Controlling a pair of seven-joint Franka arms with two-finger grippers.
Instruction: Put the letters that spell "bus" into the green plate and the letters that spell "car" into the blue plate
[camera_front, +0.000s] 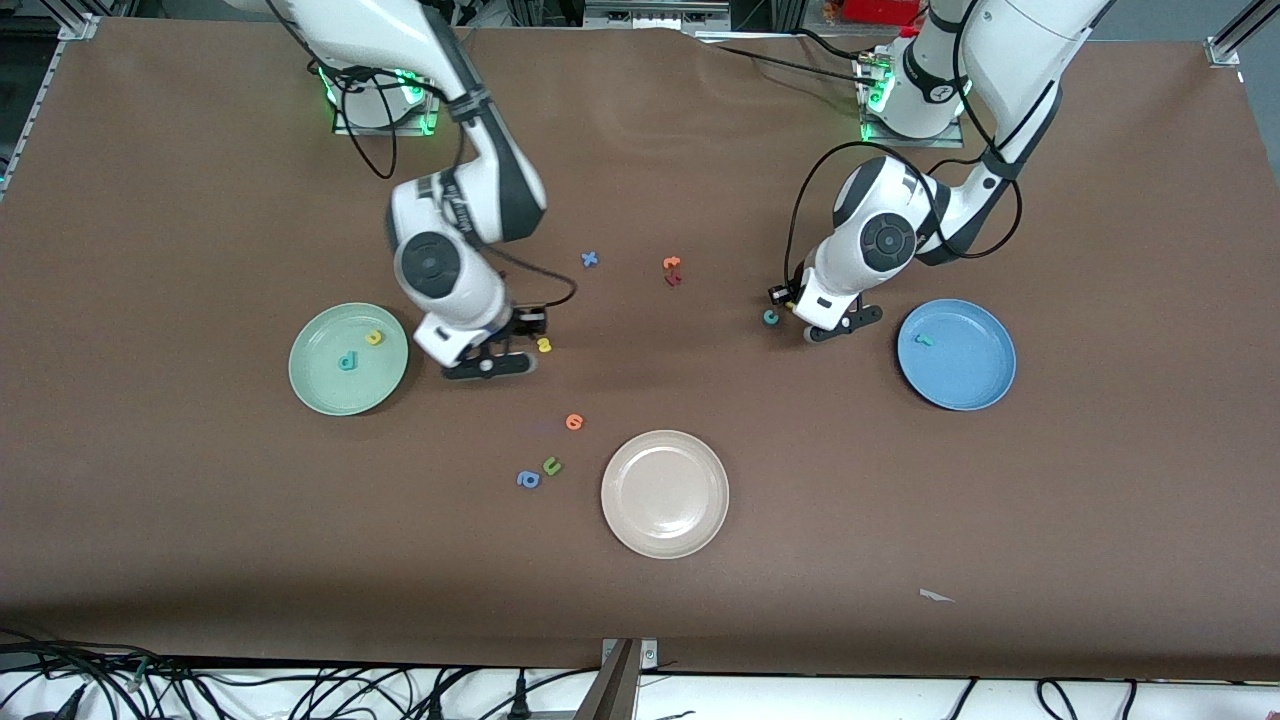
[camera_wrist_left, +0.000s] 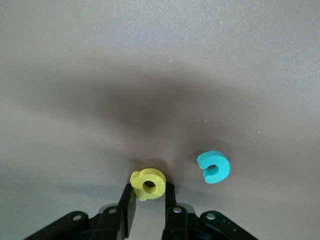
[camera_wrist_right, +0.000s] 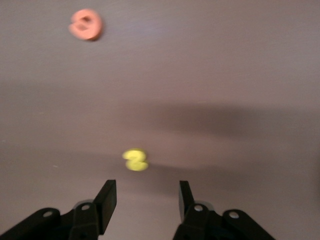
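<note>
A cream-white plate (camera_front: 665, 493) is seen on the brown counter (camera_front: 1000, 520). Beside it, an orange letter (camera_front: 574, 422), a green "u" (camera_front: 551, 465) and a blue "a" (camera_front: 527, 480) are scattered.

Two arms, glossy white shells with dark grey joint bands and round grey end caps; black cables loop along each, and green lights glow at both bases. Left gripper (camera_wrist_left: 149, 212) and right gripper (camera_wrist_right: 148, 200): matte black fingers, silver screws just above.

Matt foam letters (camera_wrist_left: 148, 183), matt brown table (camera_front: 900, 520)
</note>
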